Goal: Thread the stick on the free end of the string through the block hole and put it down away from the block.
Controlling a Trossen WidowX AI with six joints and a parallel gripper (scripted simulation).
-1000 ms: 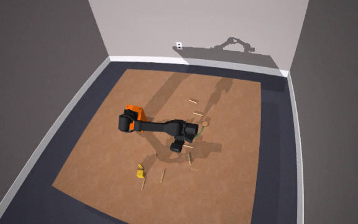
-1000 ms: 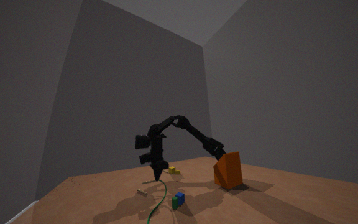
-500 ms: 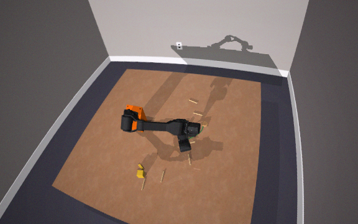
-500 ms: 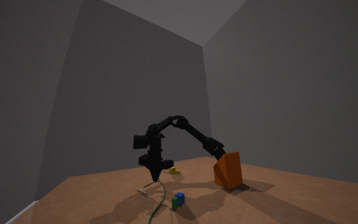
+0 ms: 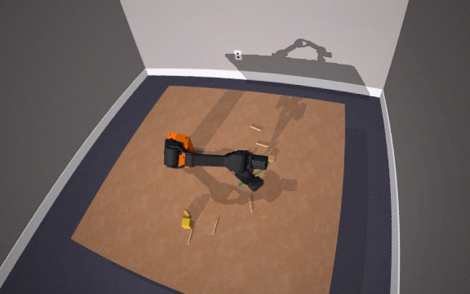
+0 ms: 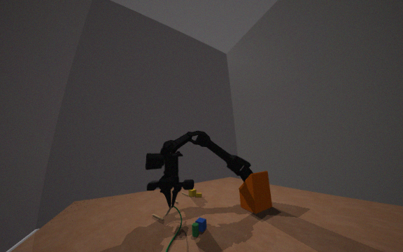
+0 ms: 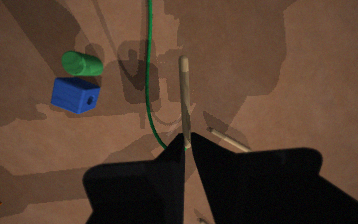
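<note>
- the brown table (image 5: 292, 245) (image 6: 100, 217) (image 7: 330, 100) fills most of the top view, crossed by arm shadows, with grey walls behind.
- the gripper (image 5: 241, 184) (image 6: 171, 206) (image 7: 186, 137) is clamped on one end of the stick (image 6: 168, 211) (image 7: 184, 100); in the wrist view it runs from lower centre up to upper centre.
- the blue block (image 6: 201, 225) (image 7: 75, 95) sits left of centre in the wrist view, its small dark hole visible, the stick well apart and not threaded.
- a slight angle error could make the tip hit the block's face and shove or tip it, since the hole is small.
- the green cylinder (image 6: 195, 229) (image 7: 82, 63) stands just beside the block, so a sideways approach may knock it.
- the green string (image 5: 262, 171) (image 6: 181, 224) (image 7: 148, 65) passes between stick and block in the wrist view; it could snag as the arm swings.
- held only near its end, the stick may pivot under a push.
- the arm (image 5: 210, 160) (image 6: 219, 148) arches from its orange base (image 6: 260, 192), lower right in the exterior view, fingers pointing down just above the table.
</note>
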